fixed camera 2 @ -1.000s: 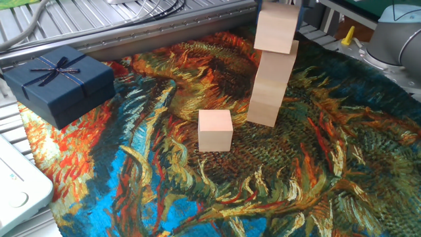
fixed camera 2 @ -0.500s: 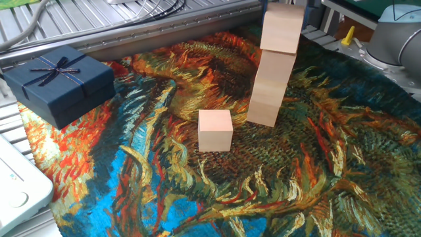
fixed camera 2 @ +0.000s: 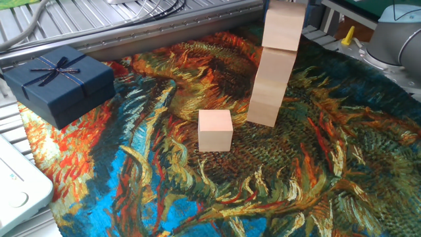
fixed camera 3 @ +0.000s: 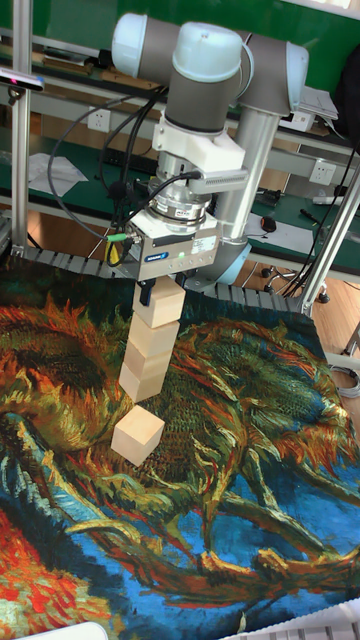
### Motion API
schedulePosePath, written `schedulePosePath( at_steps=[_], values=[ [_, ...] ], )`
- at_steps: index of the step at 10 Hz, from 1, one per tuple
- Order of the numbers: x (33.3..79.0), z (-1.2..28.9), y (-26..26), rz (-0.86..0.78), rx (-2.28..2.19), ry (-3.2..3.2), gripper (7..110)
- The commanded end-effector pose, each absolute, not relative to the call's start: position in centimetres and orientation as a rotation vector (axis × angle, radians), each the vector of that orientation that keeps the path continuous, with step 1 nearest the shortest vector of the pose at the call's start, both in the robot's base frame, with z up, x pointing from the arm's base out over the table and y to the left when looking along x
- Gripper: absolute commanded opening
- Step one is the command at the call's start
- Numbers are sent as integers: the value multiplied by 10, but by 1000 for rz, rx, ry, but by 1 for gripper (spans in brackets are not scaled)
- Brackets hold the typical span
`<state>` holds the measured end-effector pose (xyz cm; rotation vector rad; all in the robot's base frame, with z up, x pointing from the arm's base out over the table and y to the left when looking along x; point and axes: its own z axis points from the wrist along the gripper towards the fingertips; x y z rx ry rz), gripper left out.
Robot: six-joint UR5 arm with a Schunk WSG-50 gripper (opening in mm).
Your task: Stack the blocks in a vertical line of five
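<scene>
A pale wooden block point(fixed camera 2: 283, 26) point(fixed camera 3: 161, 304) is held at the top of the fixed view, with my gripper point(fixed camera 3: 160, 293) shut on it. It sits on or just above a leaning stack of three blocks point(fixed camera 2: 270, 85) point(fixed camera 3: 147, 358); I cannot tell whether they touch. One loose block point(fixed camera 2: 215, 130) point(fixed camera 3: 138, 435) lies on the cloth in front and to the left of the stack. In the fixed view the gripper is almost wholly cut off by the top edge.
A dark navy gift box point(fixed camera 2: 58, 82) with a ribbon bow stands at the left on the painted cloth point(fixed camera 2: 316, 171). A white device point(fixed camera 2: 16, 187) sits at the lower left edge. Metal rails and cables run behind the cloth.
The held block has shifted right, from overhanging the stack's left side to sitting in line over its top. The loose block and the stack have not moved.
</scene>
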<state>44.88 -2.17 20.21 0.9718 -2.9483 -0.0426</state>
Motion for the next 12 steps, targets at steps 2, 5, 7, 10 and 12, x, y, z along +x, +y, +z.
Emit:
schedulePosePath(
  at_steps=[2, 5, 7, 10, 12],
  values=[
    [450, 201, -16, -57, 956, -2965, 7],
    [455, 200, -18, -44, 960, -2969, 7],
    [459, 202, -16, -35, 970, -2986, 7],
    [461, 204, -23, 9, 995, -2985, 7],
    [463, 203, -23, 23, 1004, -2988, 7]
  ],
)
